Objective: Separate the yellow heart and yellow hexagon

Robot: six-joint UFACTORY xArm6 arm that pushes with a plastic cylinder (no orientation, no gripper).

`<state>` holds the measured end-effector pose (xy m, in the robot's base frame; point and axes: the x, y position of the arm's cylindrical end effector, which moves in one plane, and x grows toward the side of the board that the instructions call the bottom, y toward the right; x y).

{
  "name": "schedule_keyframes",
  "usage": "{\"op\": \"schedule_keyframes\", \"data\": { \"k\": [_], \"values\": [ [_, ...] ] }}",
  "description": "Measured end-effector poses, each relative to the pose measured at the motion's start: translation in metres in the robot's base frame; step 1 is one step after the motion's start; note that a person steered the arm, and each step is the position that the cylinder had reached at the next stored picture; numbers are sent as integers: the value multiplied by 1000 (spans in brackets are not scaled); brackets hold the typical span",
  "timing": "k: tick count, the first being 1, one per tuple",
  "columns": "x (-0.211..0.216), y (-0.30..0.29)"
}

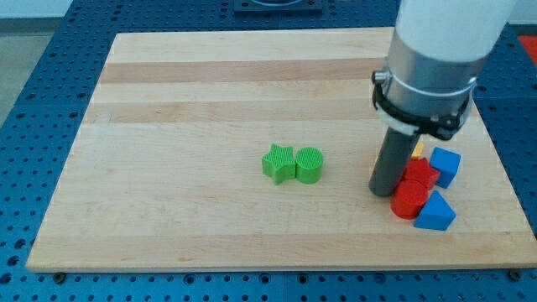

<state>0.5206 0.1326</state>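
Note:
My tip (383, 193) rests on the board at the view's right, touching the left side of a cluster of blocks. Only slivers of yellow show. One yellow bit (417, 151) peeks out right of the rod, above the red blocks. Another thin yellow edge (374, 159) shows at the rod's left side. The rod hides most of both, so I cannot tell which is the heart and which the hexagon, nor whether they touch.
Two red blocks (419, 174) (409, 201) sit just right of my tip. A blue cube (445, 164) and a blue triangle (435, 212) lie beyond them near the board's right edge (503, 168). A green star (278, 163) touches a green cylinder (309, 165) mid-board.

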Motion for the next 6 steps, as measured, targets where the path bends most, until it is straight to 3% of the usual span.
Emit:
{"op": "schedule_keyframes", "data": {
  "k": [3, 6],
  "values": [
    [-35, 7],
    [-38, 17]
  ]
}}
